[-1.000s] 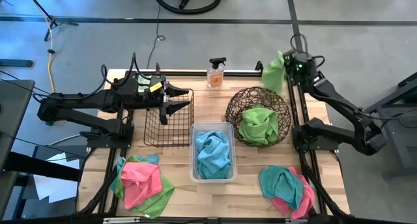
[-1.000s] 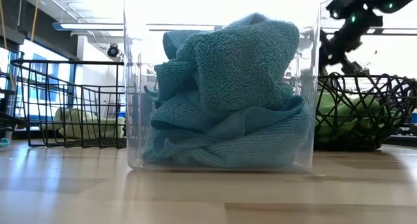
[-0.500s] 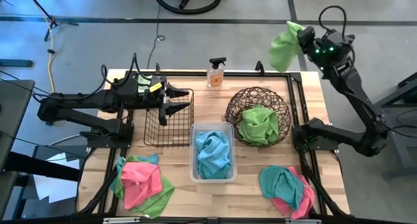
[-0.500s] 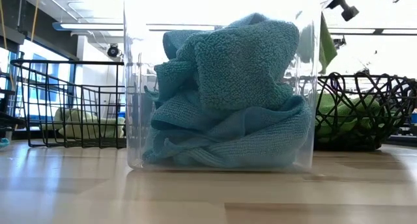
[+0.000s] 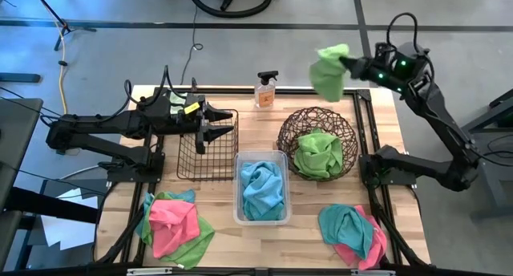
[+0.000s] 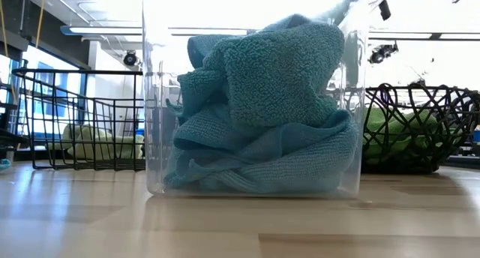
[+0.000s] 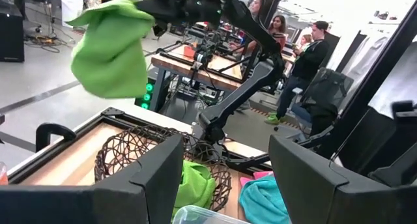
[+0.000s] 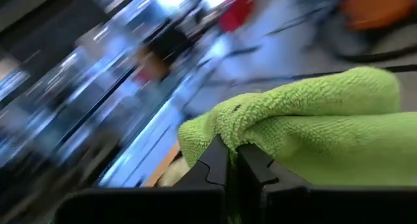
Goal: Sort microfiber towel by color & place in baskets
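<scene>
My right gripper (image 5: 346, 63) is high above the table's far right, shut on a lime green microfiber towel (image 5: 329, 73). The towel hangs in the air beyond the far rim of the round woven basket (image 5: 288, 135); it also shows in the left wrist view (image 7: 109, 49). Another green towel (image 5: 318, 153) lies in that basket. Teal towels (image 5: 262, 188) fill the clear tub (image 5: 238, 160). My left gripper (image 5: 210, 125) stands open and level over the black wire basket (image 5: 186, 160), holding nothing. Mixed piles of towels lie at the near left (image 5: 172, 224) and near right (image 5: 353, 232). My right gripper pinches a bunched fold of the green towel (image 8: 229, 127) between its two shut fingertips (image 8: 215, 160). The fingers lie about level and point toward the table's left. The towel hangs slack past and below them, lifted clear of the table and baskets.
A clear spray bottle (image 5: 266, 90) stands at the far edge between the wire basket and the woven basket. In the left wrist view, people (image 7: 311, 61) stand in the room beyond the table. Bare wood lies between the tub and the two near piles.
My right gripper has risen well above the far right corner with the green towel. It has rolled and swung round until it points toward the table's left. The towel has been carried up and leftward, from beside the corner to above the woven basket's far side.
</scene>
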Tool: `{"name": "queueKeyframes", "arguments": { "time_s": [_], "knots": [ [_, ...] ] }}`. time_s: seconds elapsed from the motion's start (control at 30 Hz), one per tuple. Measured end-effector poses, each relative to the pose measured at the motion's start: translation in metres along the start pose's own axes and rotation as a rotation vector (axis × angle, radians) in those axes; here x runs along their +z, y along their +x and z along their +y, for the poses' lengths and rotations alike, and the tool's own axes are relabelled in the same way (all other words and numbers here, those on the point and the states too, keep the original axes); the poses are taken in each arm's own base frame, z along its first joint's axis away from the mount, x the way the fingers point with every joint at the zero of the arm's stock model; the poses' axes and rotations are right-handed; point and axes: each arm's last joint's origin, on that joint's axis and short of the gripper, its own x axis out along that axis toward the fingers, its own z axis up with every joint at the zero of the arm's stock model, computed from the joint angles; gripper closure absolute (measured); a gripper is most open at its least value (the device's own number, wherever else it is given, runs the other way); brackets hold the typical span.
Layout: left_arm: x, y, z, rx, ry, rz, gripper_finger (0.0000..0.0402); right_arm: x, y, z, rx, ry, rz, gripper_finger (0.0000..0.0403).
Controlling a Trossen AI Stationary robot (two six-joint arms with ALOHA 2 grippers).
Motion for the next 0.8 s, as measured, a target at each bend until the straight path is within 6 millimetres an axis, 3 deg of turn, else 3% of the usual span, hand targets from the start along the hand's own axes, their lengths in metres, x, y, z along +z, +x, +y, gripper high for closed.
{"name": "queueKeyframes", "arguments": {
  "time_s": [0.23,0.57,0.8],
  "knots": [
    [0.0,0.0,0.0,0.0,-0.003,0.0,0.0186,-0.014,-0.018,0.021,0.334,-0.184,0.172,0.0403],
    [0.001,0.0,0.002,0.067,-0.002,-0.022,0.0186,-0.024,-0.066,0.033,0.424,-0.265,0.148,0.0403],
    [0.002,0.0,0.002,0.072,-0.003,-0.032,0.0186,-0.029,-0.073,0.033,0.462,-0.265,0.192,0.0403]
  ]
}}
